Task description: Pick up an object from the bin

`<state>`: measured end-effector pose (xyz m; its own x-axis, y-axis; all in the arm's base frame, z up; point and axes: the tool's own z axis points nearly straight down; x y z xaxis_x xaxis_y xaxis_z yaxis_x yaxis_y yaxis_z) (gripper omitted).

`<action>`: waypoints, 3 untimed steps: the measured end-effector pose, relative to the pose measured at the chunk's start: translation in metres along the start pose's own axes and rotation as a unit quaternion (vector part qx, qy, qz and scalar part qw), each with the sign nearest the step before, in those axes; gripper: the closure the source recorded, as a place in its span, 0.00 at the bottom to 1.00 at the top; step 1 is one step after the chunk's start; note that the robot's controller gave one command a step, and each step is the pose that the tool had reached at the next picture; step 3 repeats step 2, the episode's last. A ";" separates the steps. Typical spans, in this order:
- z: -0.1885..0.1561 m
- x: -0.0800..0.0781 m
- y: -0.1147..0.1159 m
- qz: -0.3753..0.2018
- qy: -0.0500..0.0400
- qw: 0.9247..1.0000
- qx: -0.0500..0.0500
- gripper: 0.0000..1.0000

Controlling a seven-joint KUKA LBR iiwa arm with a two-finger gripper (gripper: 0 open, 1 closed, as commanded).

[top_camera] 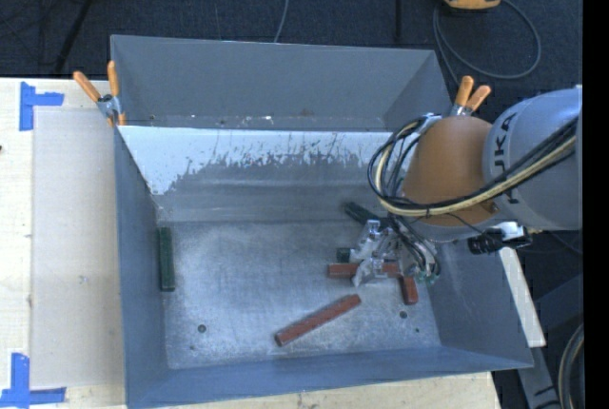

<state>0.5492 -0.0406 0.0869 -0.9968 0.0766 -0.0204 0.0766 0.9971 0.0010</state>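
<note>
While a dark green bar (166, 257) is lying well left of the gripper (369, 261) and a long red-brown stick (319, 320) is resting below and left of it, the gripper is hanging low among short red-brown blocks (341, 271), one just left, another just right. That crowding, I reckon, is inviting a scattering nudge or a pinch on two at once. Whether it is standing wide, narrow or gripping one, I cannot tell.
</note>
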 end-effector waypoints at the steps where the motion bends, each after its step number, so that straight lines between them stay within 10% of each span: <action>1: 0.000 0.000 0.000 0.000 0.000 1.000 0.000 1.00; 2: -0.157 -0.013 0.010 0.017 0.008 1.000 0.000 1.00; 3: -0.157 -0.013 0.010 0.017 0.008 1.000 0.000 1.00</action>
